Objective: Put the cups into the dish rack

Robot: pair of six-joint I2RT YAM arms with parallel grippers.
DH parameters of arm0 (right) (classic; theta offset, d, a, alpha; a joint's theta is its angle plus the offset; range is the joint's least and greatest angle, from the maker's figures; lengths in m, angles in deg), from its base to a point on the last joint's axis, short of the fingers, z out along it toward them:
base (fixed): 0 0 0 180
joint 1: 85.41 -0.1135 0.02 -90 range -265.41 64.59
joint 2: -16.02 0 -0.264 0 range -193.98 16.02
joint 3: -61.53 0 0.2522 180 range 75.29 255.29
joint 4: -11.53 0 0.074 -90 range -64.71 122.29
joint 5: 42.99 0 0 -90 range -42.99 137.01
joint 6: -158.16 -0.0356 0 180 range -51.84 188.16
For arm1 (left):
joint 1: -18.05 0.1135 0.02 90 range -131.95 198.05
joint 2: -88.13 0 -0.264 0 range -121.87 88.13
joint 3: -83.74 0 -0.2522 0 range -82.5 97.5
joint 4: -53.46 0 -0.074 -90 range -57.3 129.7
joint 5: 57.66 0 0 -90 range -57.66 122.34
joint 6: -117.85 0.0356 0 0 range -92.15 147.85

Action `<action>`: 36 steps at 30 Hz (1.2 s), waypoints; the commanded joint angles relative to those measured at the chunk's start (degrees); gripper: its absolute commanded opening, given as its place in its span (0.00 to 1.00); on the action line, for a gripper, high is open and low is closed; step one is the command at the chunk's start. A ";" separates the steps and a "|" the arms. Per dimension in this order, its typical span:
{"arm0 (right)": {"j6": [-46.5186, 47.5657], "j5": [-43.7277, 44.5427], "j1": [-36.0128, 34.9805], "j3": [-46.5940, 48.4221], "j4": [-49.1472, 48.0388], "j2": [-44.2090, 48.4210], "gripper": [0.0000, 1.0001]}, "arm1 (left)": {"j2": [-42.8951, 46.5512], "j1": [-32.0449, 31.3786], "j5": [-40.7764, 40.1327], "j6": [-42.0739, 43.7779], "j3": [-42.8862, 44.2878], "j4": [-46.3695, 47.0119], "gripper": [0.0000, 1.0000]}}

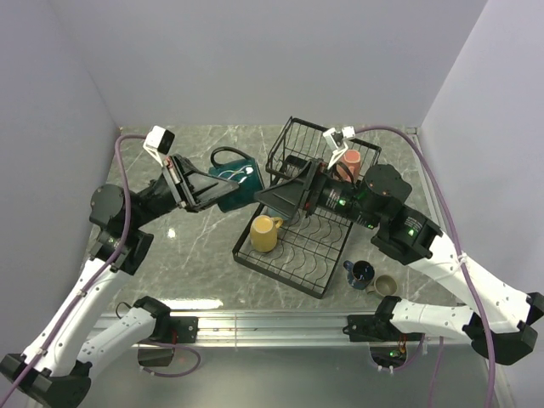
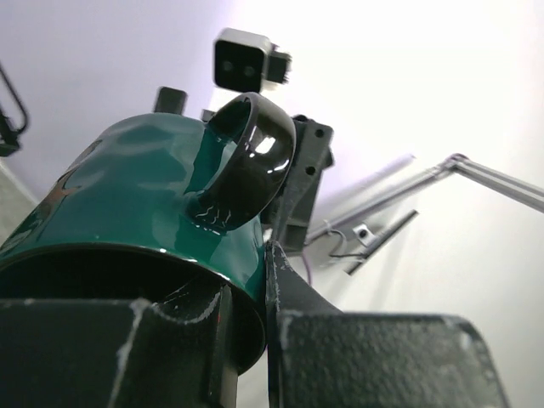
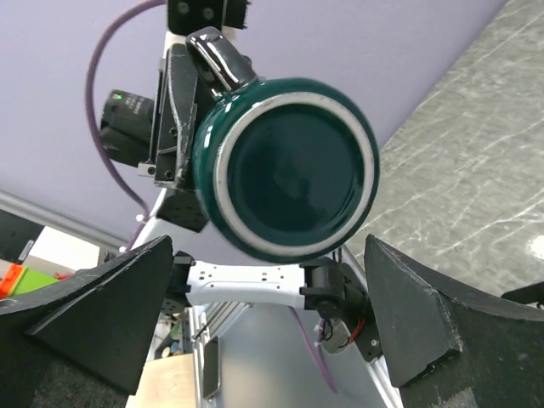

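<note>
Over on the left, the left fingers (image 1: 212, 194) are narrowed onto the rim of the dark green mug (image 1: 240, 184). In the left wrist view, one finger sits inside the mouth and the other outside, with the wall pinched between them. The mug is held on its side above the marble table (image 1: 170, 246), just left of the dish rack (image 1: 293, 270). Its mouth points left toward the holding arm, and its dark handle (image 1: 224, 155) loops out on the far side.

Next to the right, the right fingers (image 1: 270, 197) stand wide apart and hold nothing. They point left at the green mug's base, which in the right wrist view is a glazed disc with a pale ring, framed between the two black fingers. No contact shows there.

Just near of those fingers, a yellow mug (image 1: 265, 232) stands at the left end of the rack's flat tray, among the curved wire dividers. A pink mug (image 1: 347, 164) is in the raised basket at the far end, partly hidden by the right arm.

Further right, on the table beside the rack's near right corner, a navy mug (image 1: 359, 274) stands upright. A small beige mug (image 1: 384, 285) sits just beside it to the right.
</note>
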 commanded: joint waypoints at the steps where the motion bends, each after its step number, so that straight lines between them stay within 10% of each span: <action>1: -0.17 -1.97 0.24 -0.07 -6.00 0.14 1.00 | 2.20 0.38 1.19 -9.31 -0.90 18.24 0.00; 12: -3.51 -3.64 0.33 -0.86 -13.12 -1.70 1.00 | 2.91 0.38 1.72 -19.07 -6.09 32.22 0.00; 36: -4.21 -5.84 -0.46 3.54 -14.44 -7.59 1.00 | 4.23 0.47 4.09 -8.09 -2.67 14.30 0.00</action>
